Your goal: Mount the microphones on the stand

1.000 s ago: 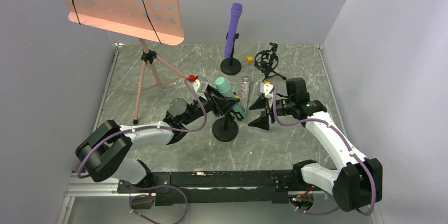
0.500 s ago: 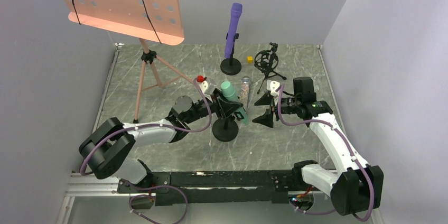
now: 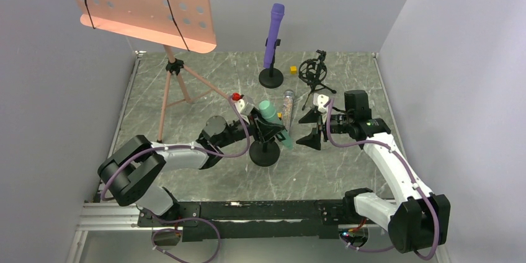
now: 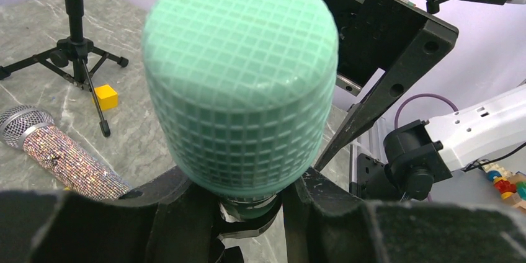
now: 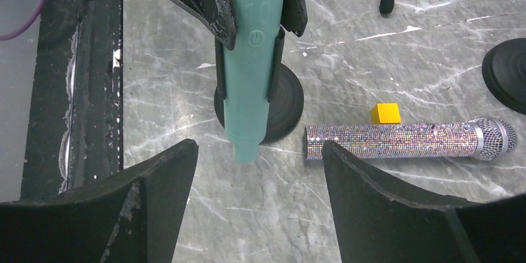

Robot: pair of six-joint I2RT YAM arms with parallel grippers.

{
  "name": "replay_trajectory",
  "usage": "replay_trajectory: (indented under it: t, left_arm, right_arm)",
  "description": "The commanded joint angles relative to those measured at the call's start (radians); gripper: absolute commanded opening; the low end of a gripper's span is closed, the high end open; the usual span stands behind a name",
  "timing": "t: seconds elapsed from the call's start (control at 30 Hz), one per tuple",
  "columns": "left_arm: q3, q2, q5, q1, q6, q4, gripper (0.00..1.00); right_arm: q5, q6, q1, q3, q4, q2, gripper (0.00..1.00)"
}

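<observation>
The mint green microphone (image 3: 273, 120) is tilted, its body lying in the black clip of a round-based stand (image 3: 265, 153). My left gripper (image 3: 271, 128) is shut on it just below the mesh head (image 4: 242, 71). In the right wrist view its handle (image 5: 251, 71) hangs down over the stand base (image 5: 285, 105). My right gripper (image 3: 312, 131) is open and empty just right of the mic's tail, its gap (image 5: 259, 151) facing that tail. The purple microphone (image 3: 273, 33) stands upright in the far stand. The glittery copper microphone (image 3: 287, 104) lies on the table (image 5: 403, 141).
A black shock-mount tripod (image 3: 313, 71) stands at the back right, with a yellow cube (image 3: 293, 69) beside it. Another yellow cube (image 5: 385, 113) lies against the glittery microphone. A pink music stand (image 3: 167, 83) stands at the back left. Grey walls close in three sides.
My left gripper has carried the mint microphone a little right and down onto the stand clip. My right gripper drew back slightly to the right, then held still.
</observation>
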Motion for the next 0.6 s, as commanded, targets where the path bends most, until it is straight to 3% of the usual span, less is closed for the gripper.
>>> replay_trajectory:
  t: [0.0,0.17,0.27,0.33,0.57]
  left_arm:
    - [-0.066,0.003,-0.004,0.001,-0.038,-0.272,0.4]
    - [-0.071,-0.109,-0.072,0.001,-0.067,-0.311,0.79]
    - [-0.064,-0.174,-0.085,0.002,-0.058,-0.344,0.93]
    - [-0.065,-0.219,-0.086,0.002,-0.045,-0.358,0.99]
    - [-0.124,-0.416,-0.196,0.003,-0.005,-0.38,0.99]
  right_arm:
    - [-0.042,0.005,-0.004,0.014,0.033,-0.003,0.79]
    - [-0.044,0.004,-0.004,0.014,0.03,-0.003,0.79]
    - [-0.045,0.002,-0.004,0.015,0.029,-0.002,0.79]
    - [-0.046,0.002,-0.004,0.016,0.027,-0.002,0.79]
    - [-0.041,-0.004,-0.005,0.019,0.021,-0.005,0.8]
